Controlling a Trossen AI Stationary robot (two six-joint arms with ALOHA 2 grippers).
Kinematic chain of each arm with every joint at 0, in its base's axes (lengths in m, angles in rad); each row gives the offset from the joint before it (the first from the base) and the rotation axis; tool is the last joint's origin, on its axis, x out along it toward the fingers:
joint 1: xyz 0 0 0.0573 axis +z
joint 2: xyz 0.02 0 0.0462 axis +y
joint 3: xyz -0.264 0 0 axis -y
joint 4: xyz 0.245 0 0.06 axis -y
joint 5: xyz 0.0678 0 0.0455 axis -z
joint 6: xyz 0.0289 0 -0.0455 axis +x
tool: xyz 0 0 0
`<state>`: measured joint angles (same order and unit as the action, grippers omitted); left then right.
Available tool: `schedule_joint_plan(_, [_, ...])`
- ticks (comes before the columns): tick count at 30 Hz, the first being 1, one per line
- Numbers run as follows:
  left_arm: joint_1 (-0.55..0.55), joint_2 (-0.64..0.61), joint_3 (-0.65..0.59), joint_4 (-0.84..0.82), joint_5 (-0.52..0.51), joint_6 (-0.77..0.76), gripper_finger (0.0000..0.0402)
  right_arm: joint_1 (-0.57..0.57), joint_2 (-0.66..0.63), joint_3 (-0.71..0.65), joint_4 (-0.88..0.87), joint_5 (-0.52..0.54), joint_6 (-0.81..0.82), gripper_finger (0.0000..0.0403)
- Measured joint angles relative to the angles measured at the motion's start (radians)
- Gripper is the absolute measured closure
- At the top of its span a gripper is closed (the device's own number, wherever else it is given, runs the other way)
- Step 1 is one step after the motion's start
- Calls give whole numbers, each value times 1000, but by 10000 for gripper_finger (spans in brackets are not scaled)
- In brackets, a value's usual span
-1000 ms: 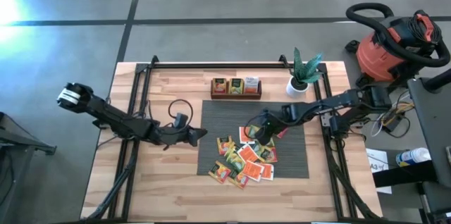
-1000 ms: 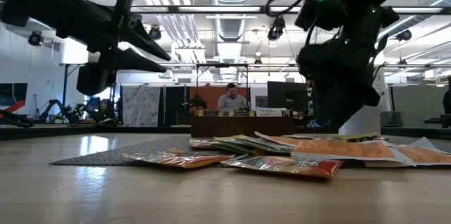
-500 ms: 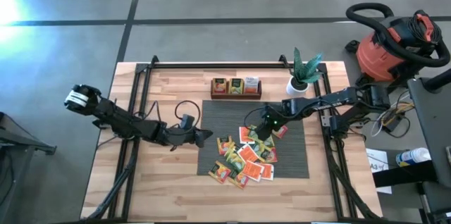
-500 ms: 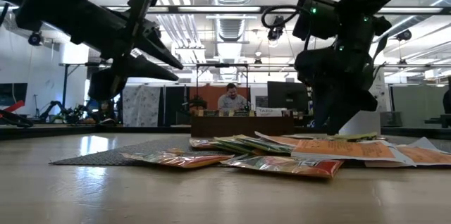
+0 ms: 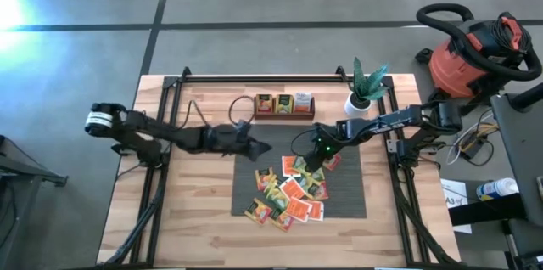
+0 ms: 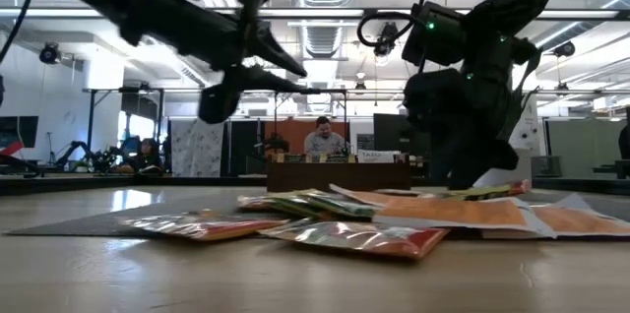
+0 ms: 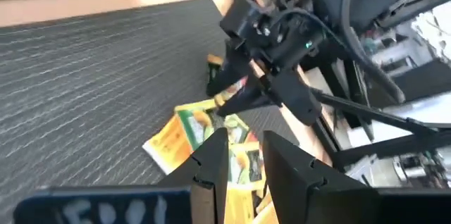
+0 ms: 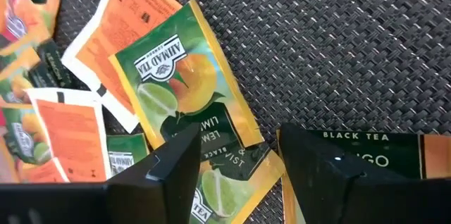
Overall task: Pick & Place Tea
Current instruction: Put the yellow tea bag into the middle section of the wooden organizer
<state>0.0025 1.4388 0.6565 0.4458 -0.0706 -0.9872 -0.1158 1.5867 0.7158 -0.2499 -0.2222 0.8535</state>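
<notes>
The tea sachets (image 5: 288,192), orange-red, green and yellow, lie overlapping in a pile on the grey ribbed mat (image 5: 348,195); the low view shows the pile (image 6: 374,219) lying flat. My right gripper (image 5: 312,161) stands open at the pile's far edge, fingers down. In its wrist view the gripper (image 8: 236,155) straddles a corner of a green lemon-lime sachet (image 8: 180,86), beside a dark sachet (image 8: 366,146). My left gripper (image 5: 265,147) hovers open above the mat's far left part, clear of everything (image 6: 295,69). My right gripper points down from above at the far edge of the pile. One finger (image 8: 331,175) is over the dark sachet and the other (image 8: 162,171) is beside the green one's corner (image 8: 236,136). I cannot tell whether the fingers touch them.
A long dark wooden tray (image 5: 284,105) holding a few sachets sits at the far edge, with a potted plant (image 5: 363,92) to its right. A red vacuum (image 5: 475,53) stands beyond the table's right side. A person (image 6: 322,138) sits far behind the table. Bare wood lies near and left.
My left gripper has swung toward the table's right and far side, from beside the mat's left edge to above its far left part, staying open. My right gripper has shifted slightly left. The mat and the pile have slid a little toward the table's left.
</notes>
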Motion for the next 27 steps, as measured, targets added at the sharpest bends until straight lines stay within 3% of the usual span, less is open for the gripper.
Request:
schedule_joint_plan(8, [21, 195, 146, -103, 143, 73, 317, 0, 0, 0, 23, 0, 23, 209])
schedule_joint_plan(18, [21, 413, 311, -95, 274, 83, 317, 2, 0, 0, 26, -21, 31, 209])
schedule_joint_plan(27, [11, 530, 418, -111, 320, 135, 317, 5, 0, 0, 29, -78, 34, 209])
